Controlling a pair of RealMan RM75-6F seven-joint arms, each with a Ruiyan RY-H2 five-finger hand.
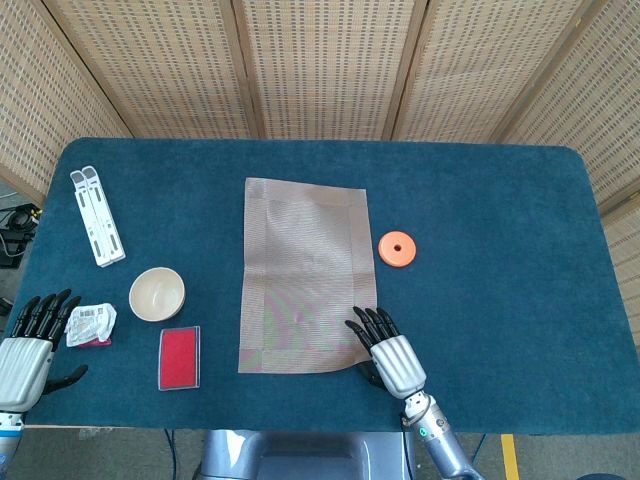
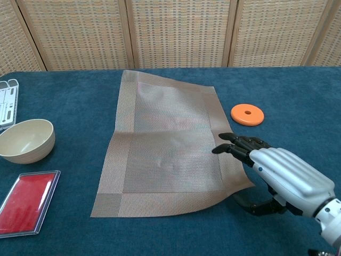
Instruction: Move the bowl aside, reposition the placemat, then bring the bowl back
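The woven tan placemat lies mid-table, slightly skewed. My right hand is at its near right corner. Its fingers lie on top of the mat and the thumb curls under the raised edge, so it only props up that corner. The cream bowl stands empty on the cloth, left of the mat and apart from it. At the table's near left corner my left hand hovers with fingers spread and holds nothing; the chest view does not show it.
An orange disc lies just right of the mat. A red flat case sits in front of the bowl. A crumpled packet lies by my left hand. A white rack is far left.
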